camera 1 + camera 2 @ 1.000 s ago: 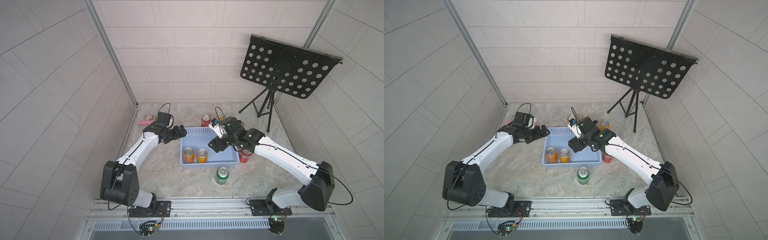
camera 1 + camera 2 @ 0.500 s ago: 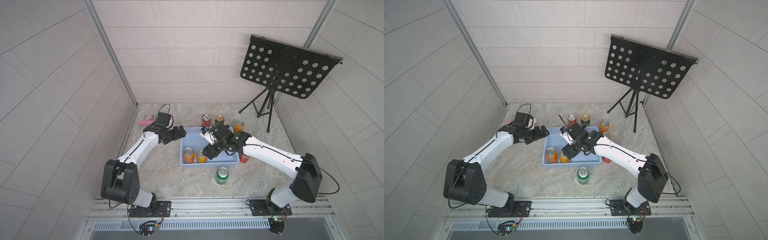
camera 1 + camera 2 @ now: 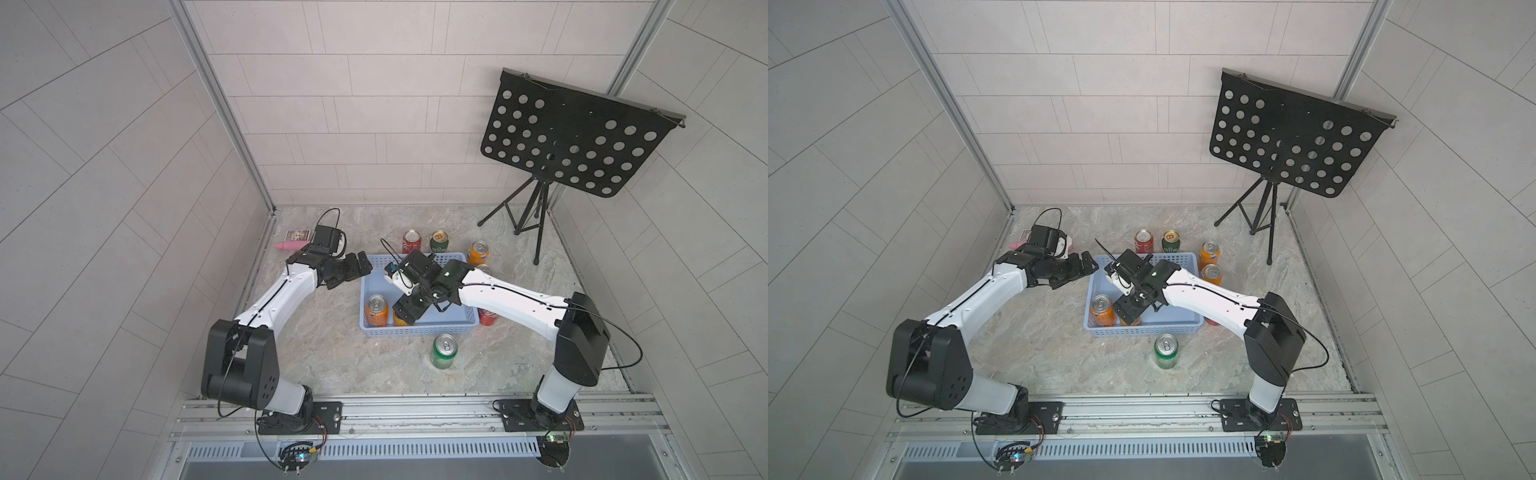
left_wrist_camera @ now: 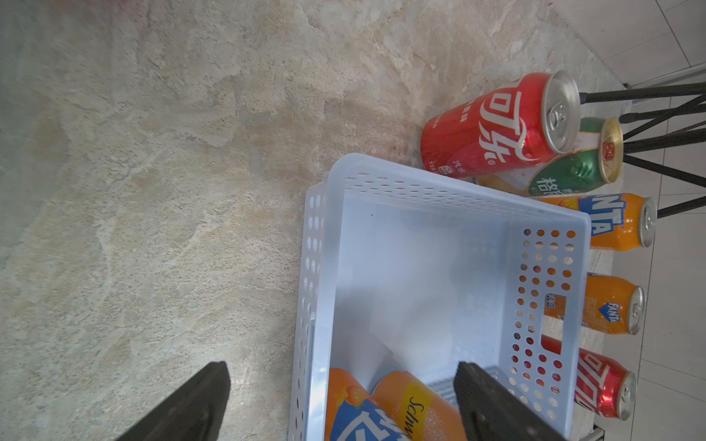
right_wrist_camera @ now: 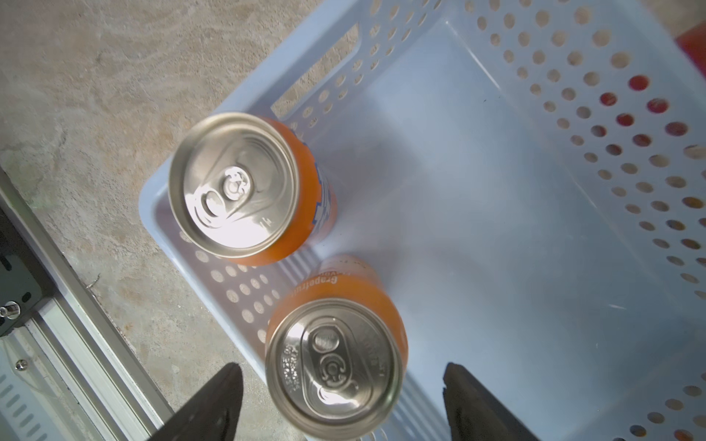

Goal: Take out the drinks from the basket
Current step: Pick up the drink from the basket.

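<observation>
**Right claw and target can.** The right claw (image 5: 340, 382) hangs wide open over the grapefruit can (image 5: 336, 359). One finger (image 5: 214, 404) stands on each side of the can's top, with a gap on both sides, and the claw grips nothing. In both top views this claw covers most of that can.

**The can.** It is orange with a silver top and a closed ring-pull, the word "Grapefruit" runs down its side, and it stands upright.

**Left claw.** The left claw (image 4: 342, 382) is also open and empty. It is poised at the far left corner of the basket (image 4: 420, 179), one finger over the tabletop (image 3: 332, 365) and one over the basket floor.

**Basket contents.** The pale blue perforated basket holds two upright cans at its near left end. The grapefruit can stands just beside the blue-label can (image 5: 233, 183), which sits in the corner.

**Outside the basket.** Six cans stand upright on the tabletop.
- Behind the basket: the back red can (image 3: 411, 242) and the gold-topped green can (image 3: 439, 242).
- Along the right end: the corner orange can (image 3: 478, 251), the side orange can (image 3: 1212, 274) and the side red can (image 3: 487, 319).
- In front: the front green can (image 3: 444, 351).
</observation>
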You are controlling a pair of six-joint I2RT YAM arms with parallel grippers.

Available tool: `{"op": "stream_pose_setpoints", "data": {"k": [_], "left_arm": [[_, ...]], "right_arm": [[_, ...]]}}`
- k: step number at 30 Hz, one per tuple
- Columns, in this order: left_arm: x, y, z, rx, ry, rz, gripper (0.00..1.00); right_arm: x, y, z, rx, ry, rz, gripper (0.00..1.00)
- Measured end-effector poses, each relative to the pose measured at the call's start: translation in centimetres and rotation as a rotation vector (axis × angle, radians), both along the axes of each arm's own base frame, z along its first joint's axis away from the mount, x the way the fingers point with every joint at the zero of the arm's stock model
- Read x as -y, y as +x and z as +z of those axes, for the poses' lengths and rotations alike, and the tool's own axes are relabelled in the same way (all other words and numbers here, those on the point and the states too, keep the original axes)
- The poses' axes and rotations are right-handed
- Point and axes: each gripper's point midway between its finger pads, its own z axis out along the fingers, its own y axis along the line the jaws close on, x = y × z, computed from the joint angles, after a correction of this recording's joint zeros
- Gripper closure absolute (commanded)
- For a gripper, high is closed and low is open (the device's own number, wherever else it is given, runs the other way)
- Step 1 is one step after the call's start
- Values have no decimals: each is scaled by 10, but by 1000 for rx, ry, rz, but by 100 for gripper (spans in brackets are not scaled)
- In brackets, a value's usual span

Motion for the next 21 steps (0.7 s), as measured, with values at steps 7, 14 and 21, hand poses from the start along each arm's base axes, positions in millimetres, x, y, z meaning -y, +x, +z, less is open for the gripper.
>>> {"op": "stream_pose_setpoints", "data": {"k": [7,14,21], "left_arm": [[-1,0,0,2,3,2,0],[-4,1,4,18,18,14,0],[-8,1,9,38,34,28,0]], "right_arm": [[-1,-2,-28,-48,-55,5,16],[-3,-2,-38,-64,-65,7,28],[-4,-1,-38,-62,-68,4,49]]}}
